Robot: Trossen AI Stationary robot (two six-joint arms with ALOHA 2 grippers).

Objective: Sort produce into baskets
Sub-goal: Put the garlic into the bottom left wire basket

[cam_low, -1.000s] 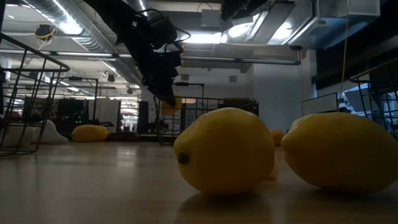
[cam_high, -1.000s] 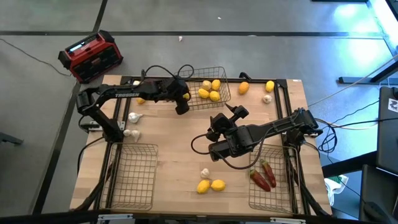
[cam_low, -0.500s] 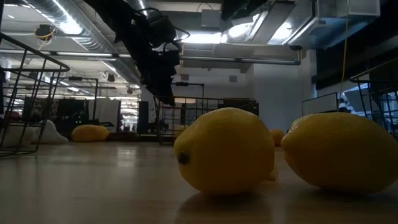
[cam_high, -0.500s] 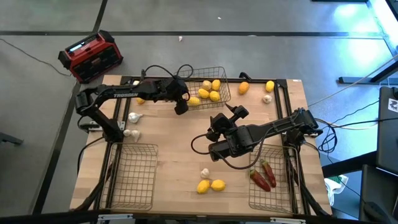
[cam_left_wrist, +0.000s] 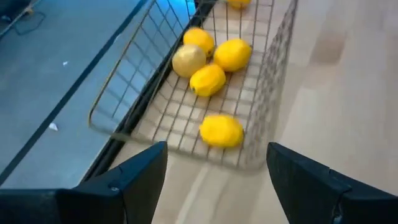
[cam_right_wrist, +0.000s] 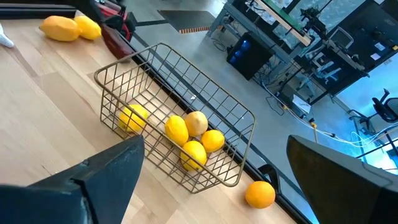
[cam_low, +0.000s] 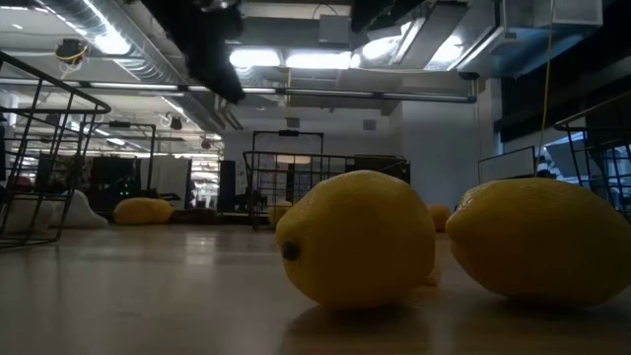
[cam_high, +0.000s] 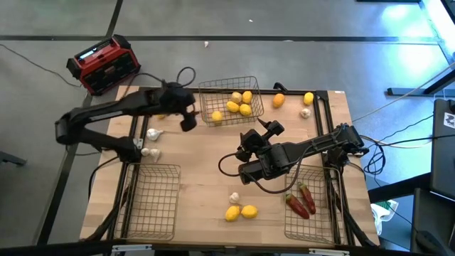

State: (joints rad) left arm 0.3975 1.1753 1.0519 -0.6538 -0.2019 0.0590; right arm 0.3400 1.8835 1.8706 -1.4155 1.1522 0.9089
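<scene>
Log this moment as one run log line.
left gripper: open, beside lemon basket | right gripper: open, mid-table | basket: four lemons, one tan item

Two dark matte arms, slim jointed links. Left arm (cam_high: 114, 112): black cable looped above wrist. Right arm (cam_high: 298, 151): bulkier wrist housing, black cable trailing below. Jaws: broad flat black fingers (cam_left_wrist: 134, 180).
</scene>
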